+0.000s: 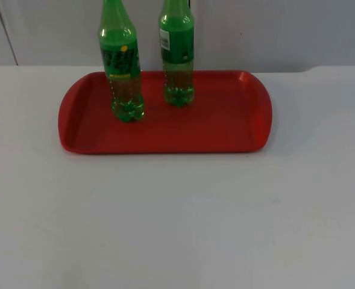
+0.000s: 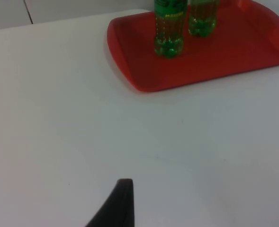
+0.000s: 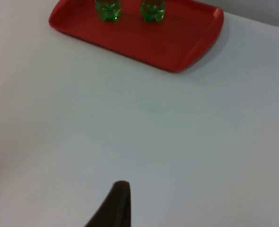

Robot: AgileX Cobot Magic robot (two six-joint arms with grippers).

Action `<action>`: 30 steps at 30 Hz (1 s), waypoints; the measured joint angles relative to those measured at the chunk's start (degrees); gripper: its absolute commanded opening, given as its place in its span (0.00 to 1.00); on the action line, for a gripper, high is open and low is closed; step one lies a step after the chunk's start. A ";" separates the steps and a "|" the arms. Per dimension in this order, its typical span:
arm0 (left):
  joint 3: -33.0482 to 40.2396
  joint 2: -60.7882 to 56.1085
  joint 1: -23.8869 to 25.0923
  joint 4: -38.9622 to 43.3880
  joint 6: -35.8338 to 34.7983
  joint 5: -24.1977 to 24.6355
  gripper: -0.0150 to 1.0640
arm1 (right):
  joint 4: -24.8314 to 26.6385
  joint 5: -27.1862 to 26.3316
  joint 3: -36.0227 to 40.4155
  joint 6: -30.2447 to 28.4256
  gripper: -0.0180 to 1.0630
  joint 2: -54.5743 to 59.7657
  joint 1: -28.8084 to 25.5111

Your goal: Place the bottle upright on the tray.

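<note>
Two green plastic bottles stand upright on a red tray [image 1: 225, 129] at the back middle of the table. The left bottle [image 1: 122, 72] has a green label with a yellow dot; the right bottle [image 1: 178, 60] stands a little farther back. The left wrist view has the tray [image 2: 144, 71] with both bottles [image 2: 168, 33] [image 2: 202, 19] far ahead of my left gripper [image 2: 122, 203]. My right gripper [image 3: 118, 203] also hangs over bare table, well short of the tray [image 3: 177, 42] and the bottles [image 3: 107, 9] [image 3: 152, 9]. Nothing is held by either gripper. My left arm waits; my right arm moves slowly.
The white table top [image 1: 177, 229] stretches wide in front of the tray. The grey partition wall [image 1: 273, 30] rises right behind the tray's far rim.
</note>
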 measured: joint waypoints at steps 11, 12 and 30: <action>0.00 0.00 0.00 0.00 0.00 0.00 0.99 | 0.00 -0.56 0.13 0.00 0.90 0.00 0.00; 0.00 0.00 0.00 0.00 0.00 0.00 0.99 | 0.00 -0.56 0.13 0.00 0.90 0.00 0.00; 0.00 0.00 0.00 0.00 0.00 0.00 0.99 | 0.00 -0.70 0.13 0.00 0.90 0.00 0.00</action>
